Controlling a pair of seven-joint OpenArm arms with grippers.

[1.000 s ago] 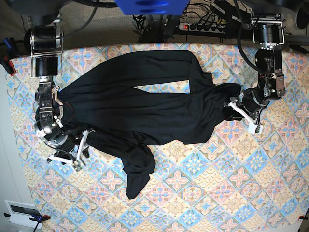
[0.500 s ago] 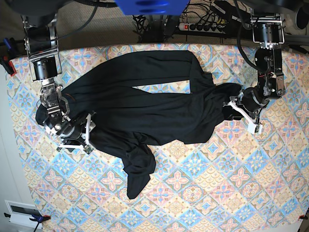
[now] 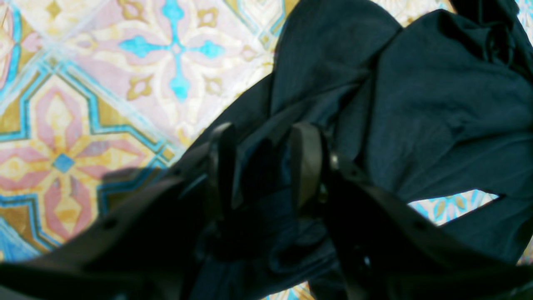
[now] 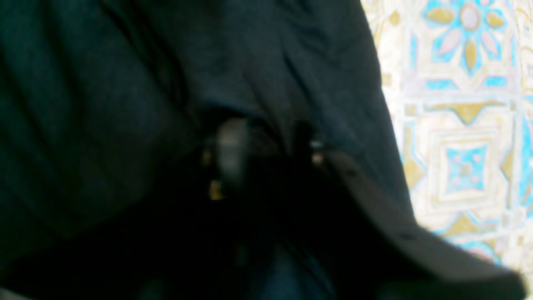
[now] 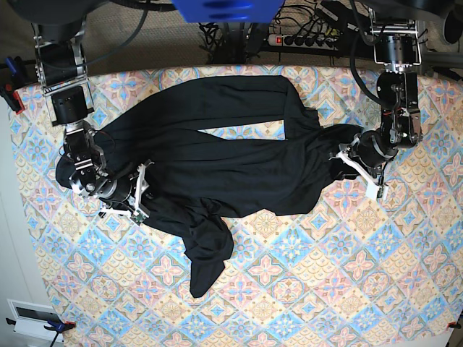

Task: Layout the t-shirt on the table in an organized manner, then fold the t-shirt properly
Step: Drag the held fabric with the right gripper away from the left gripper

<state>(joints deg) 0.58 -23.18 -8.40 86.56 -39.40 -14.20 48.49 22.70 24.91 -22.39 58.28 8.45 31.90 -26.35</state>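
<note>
The black t-shirt (image 5: 217, 166) is lying crumpled across the near half of the table (image 5: 325, 289), one part trailing toward the far edge. The left gripper (image 3: 266, 166) is part open above it, with nothing between its fingers (image 3: 306, 162). The right gripper (image 4: 266, 154) is pressing into the cloth; whether its fingers (image 4: 231, 150) are clamping anything cannot be told through the blur
</note>
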